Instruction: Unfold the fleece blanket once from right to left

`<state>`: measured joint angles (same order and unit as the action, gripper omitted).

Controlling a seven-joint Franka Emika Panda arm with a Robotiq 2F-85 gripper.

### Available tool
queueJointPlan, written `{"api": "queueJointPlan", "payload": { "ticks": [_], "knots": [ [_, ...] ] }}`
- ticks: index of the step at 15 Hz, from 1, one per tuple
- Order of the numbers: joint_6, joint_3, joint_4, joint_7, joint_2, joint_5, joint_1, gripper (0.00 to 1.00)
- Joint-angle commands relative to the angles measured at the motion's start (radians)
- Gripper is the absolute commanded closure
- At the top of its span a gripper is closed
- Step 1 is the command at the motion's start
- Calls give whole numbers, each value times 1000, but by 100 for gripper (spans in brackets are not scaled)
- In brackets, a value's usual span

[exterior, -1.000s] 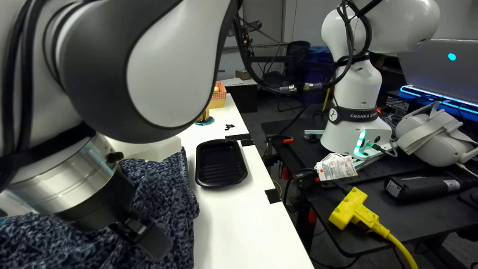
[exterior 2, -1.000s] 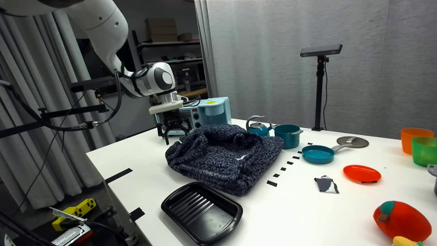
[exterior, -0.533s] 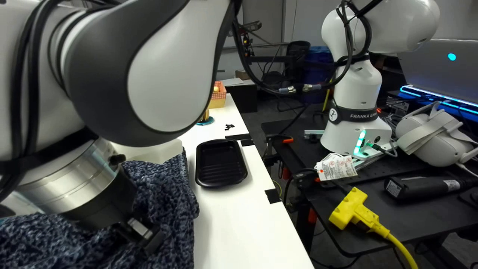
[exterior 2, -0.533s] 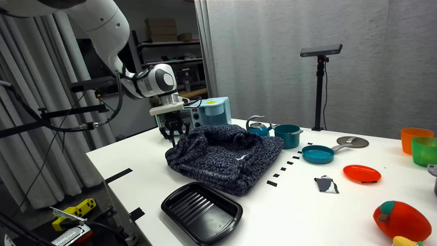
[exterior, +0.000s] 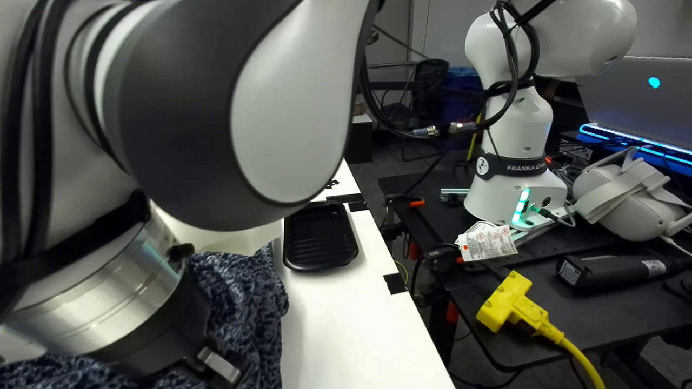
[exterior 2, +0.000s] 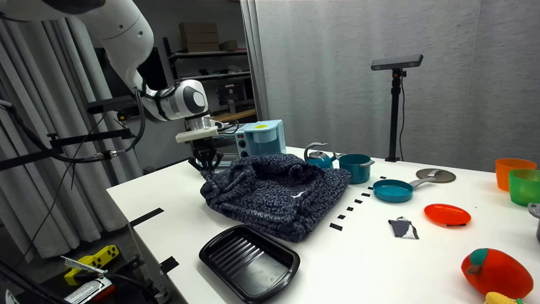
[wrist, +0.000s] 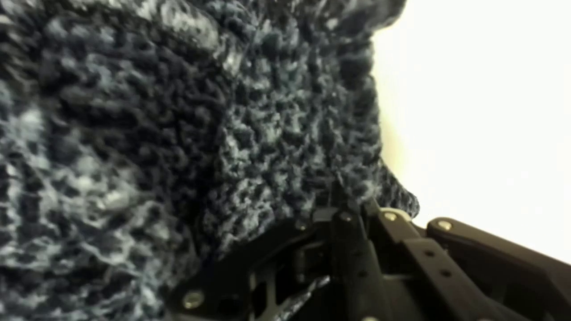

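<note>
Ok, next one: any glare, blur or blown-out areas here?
Wrist view: the tabletop is washed out to near-white, and the fleece blanket blurs toward the left edge; in an exterior view, pale sheen inside the black tray; in an exterior view, bright highlights on the metal wrist collar.

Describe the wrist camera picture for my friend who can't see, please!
A black robot gripper at the bottom pinches a fuzzy navy-and-grey blanket near its edge. The rumpled blanket fills most of the picture; a white table shows on the right.

In an exterior view I get grey curtain [exterior 2: 337,42] at one o'clock, shelving [exterior 2: 211,54] at eleven, white tabletop [exterior 2: 358,270] at five
</note>
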<state>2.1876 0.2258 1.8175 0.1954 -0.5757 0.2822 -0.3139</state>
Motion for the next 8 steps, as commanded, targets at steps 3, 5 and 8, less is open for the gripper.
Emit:
{"api": "queueJointPlan", "payload": {
  "ticks": [3,5,8],
  "knots": [
    [-5,42,2,55,1,-5,-33,99],
    [-7,47,-2,64,-1,-7,-37,99],
    [-12,50,-4,80,-2,-15,-32,99]
  ]
}}
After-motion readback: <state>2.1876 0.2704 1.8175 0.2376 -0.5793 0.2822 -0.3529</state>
